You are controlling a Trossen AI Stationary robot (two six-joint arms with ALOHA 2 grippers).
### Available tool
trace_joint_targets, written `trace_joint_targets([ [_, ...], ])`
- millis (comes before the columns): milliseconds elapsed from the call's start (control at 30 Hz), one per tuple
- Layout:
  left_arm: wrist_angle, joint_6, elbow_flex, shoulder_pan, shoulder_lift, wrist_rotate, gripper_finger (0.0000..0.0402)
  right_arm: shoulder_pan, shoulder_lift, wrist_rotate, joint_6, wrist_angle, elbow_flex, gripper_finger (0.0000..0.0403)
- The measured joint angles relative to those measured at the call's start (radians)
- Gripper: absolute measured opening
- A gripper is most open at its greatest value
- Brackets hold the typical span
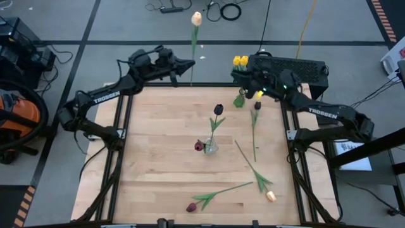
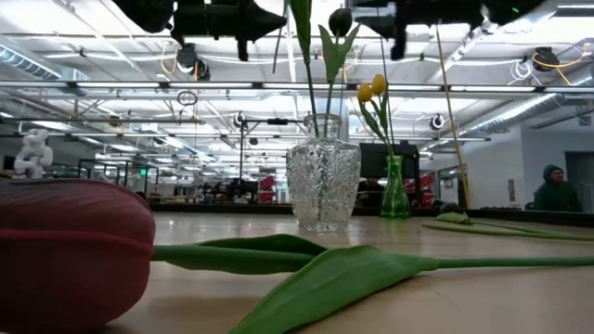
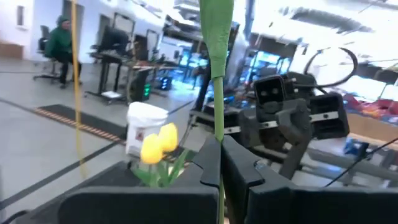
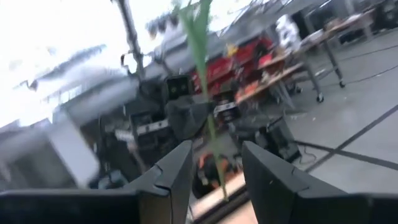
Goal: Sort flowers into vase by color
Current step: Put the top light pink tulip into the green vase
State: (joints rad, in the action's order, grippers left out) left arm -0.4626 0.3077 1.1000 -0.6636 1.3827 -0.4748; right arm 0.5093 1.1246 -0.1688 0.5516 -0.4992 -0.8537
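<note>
White "TROSSEN" lettering on left arm and right arm.

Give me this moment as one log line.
left gripper: shut on peach tulip stem, raised | right gripper: open by green vase

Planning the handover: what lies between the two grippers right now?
In the high view, only the peach tulip's stem, held by the left gripper, and bare table edge; the right gripper stands apart, open.

Readable text: one brand name, printed twice.
"TROSSEN" stands in white capitals on the dark forearm link of the left robot arm and again on the dark forearm link of the right robot arm, both in the high view.
</note>
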Motion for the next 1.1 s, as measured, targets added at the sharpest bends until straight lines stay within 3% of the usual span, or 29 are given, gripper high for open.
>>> trace_joint_targets([
  [133,-0.008,0.002,0.0,0.013,0.01,-0.004,0.0001,-0.001,0.116,-0.072,-0.157,0.214,-0.222,0.0132],
  [233,-0.008,0.001,0.0,0.019,0.01,-0.006,0.0001,0.0,0.203,-0.071,-0.265,0.349,-0.384,0.0132],
  [433,-0.009,0.002,0.0,0.019,0.01,-0.035,0.0001,0.0,0.355,-0.07,-0.336,0.489,-0.624,0.0132],
  [767,-0.009,0.001,0.0,0.023,0.01,-0.1,0.0001,-0.001,0.48,-0.153,-0.329,0.6,-0.803,0.0168],
  [1100,-0.002,0.001,0.001,0.025,0.009,-0.124,0.0001,-0.001,0.523,-0.171,-0.337,0.566,-0.825,0.0203],
])
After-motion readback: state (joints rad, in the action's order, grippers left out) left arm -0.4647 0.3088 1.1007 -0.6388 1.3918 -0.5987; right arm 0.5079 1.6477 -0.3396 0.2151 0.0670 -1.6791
